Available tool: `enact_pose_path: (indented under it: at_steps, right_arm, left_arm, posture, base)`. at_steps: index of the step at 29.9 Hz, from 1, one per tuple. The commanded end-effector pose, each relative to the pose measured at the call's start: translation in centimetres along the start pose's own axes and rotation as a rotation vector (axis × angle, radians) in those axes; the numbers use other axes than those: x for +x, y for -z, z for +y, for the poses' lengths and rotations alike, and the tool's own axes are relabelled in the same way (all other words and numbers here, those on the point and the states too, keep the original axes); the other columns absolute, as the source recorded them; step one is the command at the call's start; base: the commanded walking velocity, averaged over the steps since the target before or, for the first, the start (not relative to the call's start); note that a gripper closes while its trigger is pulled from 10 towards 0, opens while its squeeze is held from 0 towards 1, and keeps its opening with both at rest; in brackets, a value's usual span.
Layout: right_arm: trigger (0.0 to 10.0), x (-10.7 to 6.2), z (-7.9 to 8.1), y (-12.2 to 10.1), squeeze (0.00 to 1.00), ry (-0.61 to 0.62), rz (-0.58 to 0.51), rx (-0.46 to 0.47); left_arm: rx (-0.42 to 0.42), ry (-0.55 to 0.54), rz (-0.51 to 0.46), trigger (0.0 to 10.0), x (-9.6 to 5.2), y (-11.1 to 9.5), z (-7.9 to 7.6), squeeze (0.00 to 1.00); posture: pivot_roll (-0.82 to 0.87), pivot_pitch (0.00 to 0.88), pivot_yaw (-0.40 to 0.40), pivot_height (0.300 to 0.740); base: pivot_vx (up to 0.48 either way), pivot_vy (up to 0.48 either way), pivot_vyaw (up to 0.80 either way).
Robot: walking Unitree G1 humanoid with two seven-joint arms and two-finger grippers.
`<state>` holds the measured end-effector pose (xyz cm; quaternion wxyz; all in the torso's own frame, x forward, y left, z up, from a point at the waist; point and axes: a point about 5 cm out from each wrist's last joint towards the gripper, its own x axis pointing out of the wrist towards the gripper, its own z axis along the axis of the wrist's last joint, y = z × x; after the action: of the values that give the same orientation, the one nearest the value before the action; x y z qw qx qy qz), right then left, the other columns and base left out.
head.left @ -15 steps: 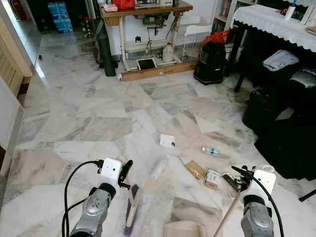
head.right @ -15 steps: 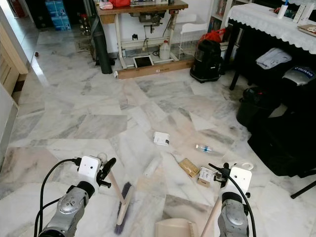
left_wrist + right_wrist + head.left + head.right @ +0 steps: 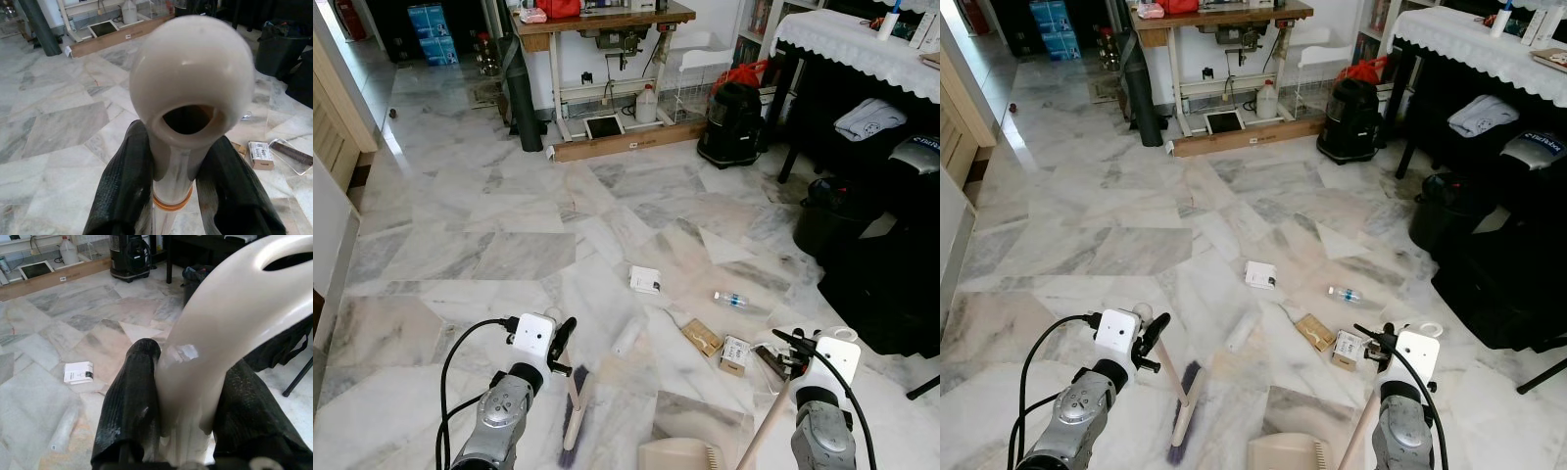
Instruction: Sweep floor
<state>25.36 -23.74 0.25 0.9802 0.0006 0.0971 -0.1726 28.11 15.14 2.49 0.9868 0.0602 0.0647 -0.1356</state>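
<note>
Broom [image 3: 573, 406] stays unmoved since half a second ago, bristles on the marble floor [image 3: 489, 225], left gripper [image 3: 171, 196] pinching its handle; right gripper [image 3: 188, 416] still clamps the dustpan [image 3: 680, 455] handle.

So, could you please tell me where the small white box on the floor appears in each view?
Left eye view: the white box lies mid-floor, just right of centre, ahead of both grippers.
Right eye view: same box, at the centre.
Left wrist view: not in it.
Right wrist view: on the marble, beside the black fingers.
Shared landmark: the black vacuum cleaner by the dark table.
</note>
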Motion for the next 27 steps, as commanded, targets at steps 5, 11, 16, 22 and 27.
enact_pose_path:
  at_steps: [5, 11, 16, 22, 27]
  right_arm:
    - [10.0, 3.36, 4.1, -14.32, 0.0, -0.205, -0.443, 0.047]
    - [10.0, 3.49, 3.95, -14.51, 0.0, -0.198, -0.444, 0.05]
    - [10.0, 3.54, 3.81, -14.71, 0.0, -0.196, -0.447, 0.053]
    - [10.0, 3.57, 3.83, -14.72, 0.0, -0.194, -0.442, 0.051]
    - [10.0, 3.57, 3.83, -14.72, 0.0, -0.194, -0.442, 0.051]
  left_arm:
    - [-0.112, -0.133, -0.26, 10.0, 4.29, -10.01, 4.44, 0.0]
    - [-0.104, -0.135, -0.265, 10.0, 4.35, -10.24, 4.65, 0.0]
    - [-0.1, -0.13, -0.27, 10.0, 4.35, -10.38, 4.59, 0.0]
    - [-0.097, -0.126, -0.27, 10.0, 4.34, -10.38, 4.52, 0.0]
    - [-0.097, -0.126, -0.27, 10.0, 4.34, -10.38, 4.52, 0.0]
  posture:
    - [-0.11, 0.0, 0.016, 0.74]
    - [-0.11, 0.0, 0.014, 0.74]
    - [-0.11, 0.0, 0.014, 0.74]
    - [-0.11, 0.0, 0.014, 0.74]
    - [-0.11, 0.0, 0.014, 0.74]
  base:
    - [0.0, 0.0, 0.0]
    - [0.0, 0.0, 0.0]
    - [0.0, 0.0, 0.0]
    - [0.0, 0.0, 0.0]
    - [0.0, 0.0, 0.0]
